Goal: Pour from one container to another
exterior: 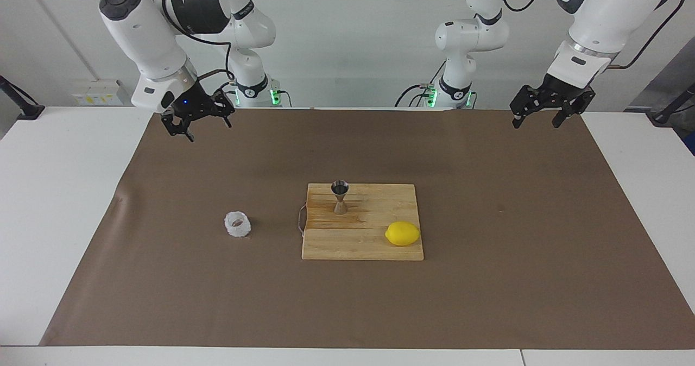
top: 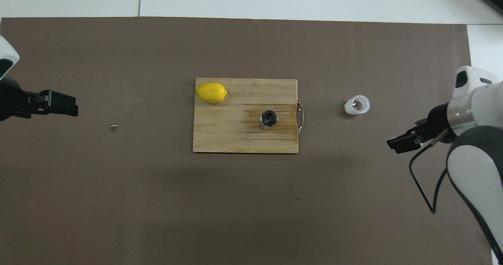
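Our right claw (exterior: 196, 122) hangs open and empty, well up from the flimsy cup (exterior: 238, 224), which we'd pinch gently across its crinkly sides.

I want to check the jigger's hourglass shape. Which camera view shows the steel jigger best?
The facing view: it shows the jigger from the side, upright on the cutting board, both cones and the narrow waist visible. The overhead view looks down into its top cup, so only a round rim shows and the waist is hidden.
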`<state>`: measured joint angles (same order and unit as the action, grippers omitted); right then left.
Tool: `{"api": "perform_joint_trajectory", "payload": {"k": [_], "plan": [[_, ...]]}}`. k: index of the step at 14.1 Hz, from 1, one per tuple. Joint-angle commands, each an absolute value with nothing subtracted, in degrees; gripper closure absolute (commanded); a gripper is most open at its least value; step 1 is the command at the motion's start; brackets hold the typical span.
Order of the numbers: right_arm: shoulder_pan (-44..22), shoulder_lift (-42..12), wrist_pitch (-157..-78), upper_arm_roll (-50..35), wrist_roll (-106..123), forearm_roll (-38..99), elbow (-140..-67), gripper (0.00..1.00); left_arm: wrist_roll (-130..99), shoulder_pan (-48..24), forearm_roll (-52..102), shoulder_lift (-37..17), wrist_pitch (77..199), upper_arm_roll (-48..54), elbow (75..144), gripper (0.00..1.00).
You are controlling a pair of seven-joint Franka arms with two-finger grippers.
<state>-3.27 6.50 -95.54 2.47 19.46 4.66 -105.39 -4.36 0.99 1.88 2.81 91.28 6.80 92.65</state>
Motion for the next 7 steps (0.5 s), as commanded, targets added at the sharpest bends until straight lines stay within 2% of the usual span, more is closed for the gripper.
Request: {"api": "perform_joint_trajectory", "payload": {"k": [1, 7], "plan": [[-1.33, 5.28, -92.21, 2.99, 16.79, 4.13, -100.39, 0.00, -4.66, 1.23, 2.46, 4.57, 91.67, 6.77, 94.66, 0.00], [-1.05, 5.45, -84.30, 2.99, 5.13, 4.13, -96.52, 0.00, -4.66, 1.23, 2.46, 4.57, 91.67, 6.77, 94.66, 0.00]]}}
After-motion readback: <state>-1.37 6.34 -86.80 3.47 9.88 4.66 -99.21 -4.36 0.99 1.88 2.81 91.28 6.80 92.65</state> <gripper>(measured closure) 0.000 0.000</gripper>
